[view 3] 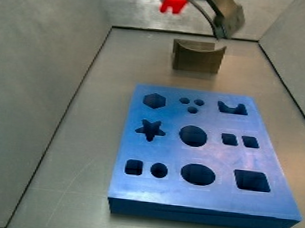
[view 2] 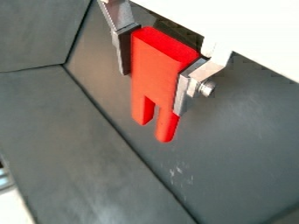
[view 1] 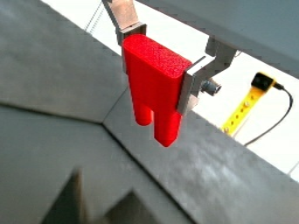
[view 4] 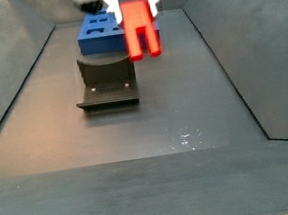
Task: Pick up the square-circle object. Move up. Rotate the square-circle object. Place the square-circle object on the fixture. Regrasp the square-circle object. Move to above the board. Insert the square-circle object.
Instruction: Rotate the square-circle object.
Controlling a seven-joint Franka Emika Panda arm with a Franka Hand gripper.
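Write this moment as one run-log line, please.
gripper: shut on square-circle object | prongs: down | position: raised above floor, near fixture | board: holes empty

The square-circle object point(view 1: 156, 86) looks like grainy, matt red plastic; the hand point(view 1: 167, 61), high above the floor, has bare silver metal fingers point(view 2: 191, 86); the board point(view 3: 203, 156) is matt blue; the floor point(view 4: 162, 117) dull grey, faintly scuffed.

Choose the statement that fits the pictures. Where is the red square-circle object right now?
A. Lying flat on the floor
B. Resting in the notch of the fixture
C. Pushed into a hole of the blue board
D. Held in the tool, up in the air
D: the tool clamps the square-circle object between its fingers, prongs hanging free, clear above the fixture.
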